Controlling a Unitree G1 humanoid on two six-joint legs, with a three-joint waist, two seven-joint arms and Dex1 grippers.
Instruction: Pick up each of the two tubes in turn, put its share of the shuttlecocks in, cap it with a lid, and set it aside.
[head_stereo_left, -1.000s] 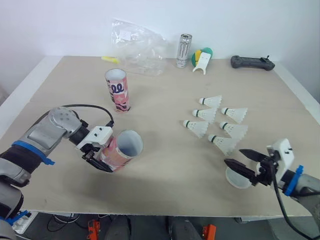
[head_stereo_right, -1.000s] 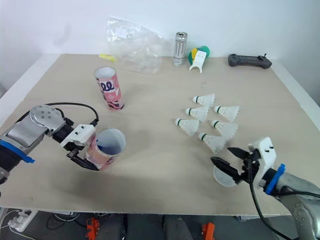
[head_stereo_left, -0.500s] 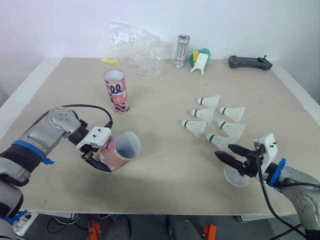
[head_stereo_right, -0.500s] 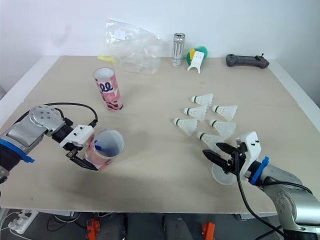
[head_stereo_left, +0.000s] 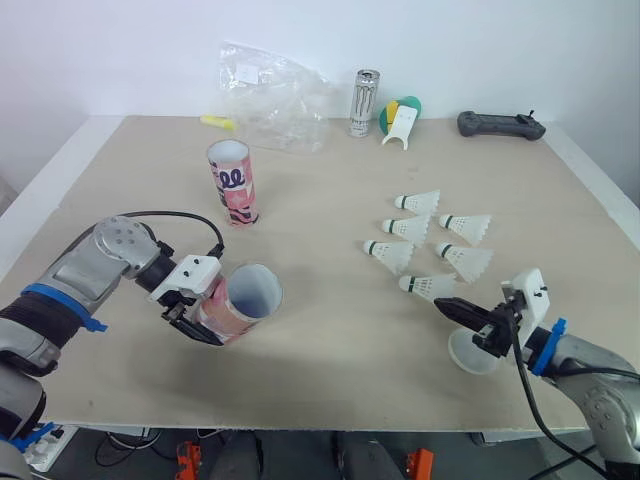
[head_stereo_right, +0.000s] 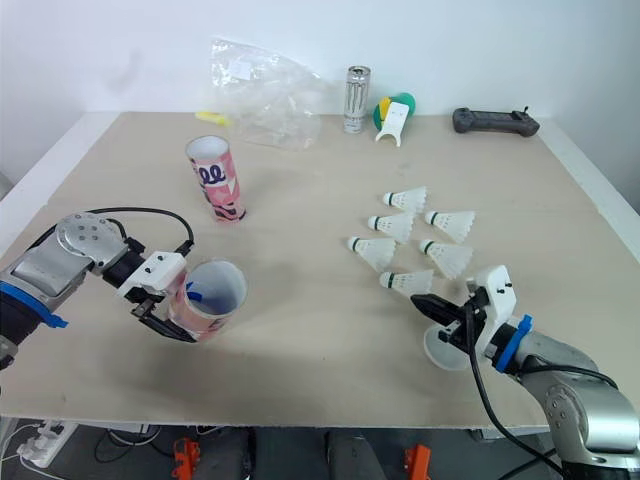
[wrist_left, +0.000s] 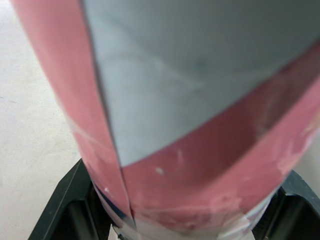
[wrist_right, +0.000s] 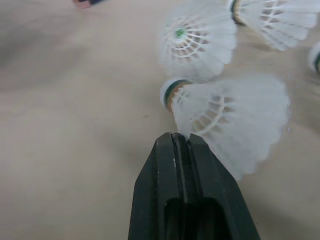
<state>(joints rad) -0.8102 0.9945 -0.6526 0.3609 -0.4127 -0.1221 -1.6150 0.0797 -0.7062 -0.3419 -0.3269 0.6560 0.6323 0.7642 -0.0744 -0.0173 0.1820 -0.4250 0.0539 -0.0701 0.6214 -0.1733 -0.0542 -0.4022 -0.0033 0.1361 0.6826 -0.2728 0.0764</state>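
Step in hand: by my reading, taking one shuttlecock from the cluster to load it into the held tube.
Left pincer (head_stereo_left: 192, 312): clamped round the lower part of the held tube (head_stereo_left: 243, 300) at the near left of the worktop (head_stereo_left: 330, 340). The tube is tilted, with its open mouth facing up and to the right.
Right pincer (head_stereo_left: 446, 304): at the near right, fingers together. The wrist view suggests they are nipping the skirt edge of the nearest shuttlecock (head_stereo_left: 426, 287) just behind the cork.
Nearest shuttlecock: lies on its side at the near edge of the cluster, cork pointing left, just beside its neighbours.
Grip quality: a hold on the feather edge looks thin — the shuttlecock may swing or slip, so a slow lift is wise.
Lift: raise it straight up first, since the other five shuttlecocks (head_stereo_left: 412, 229) lie close on the far side and a sideways drag could scatter them.
Carry: cross left over bare worktop with the cork leading.
Entry: line the cork up with the tube's axis and let go only once the cork is inside the rim.
Left arm's part: hold the tube steady with the mouth presented to the right — a wobble there would spoil the aim.
Lid (head_stereo_left: 478, 358): lies on the worktop under the right wrist and is easy to knock on lift-off.
Second tube (head_stereo_left: 232, 182): upright at the far left, well apart, open and uncapped.
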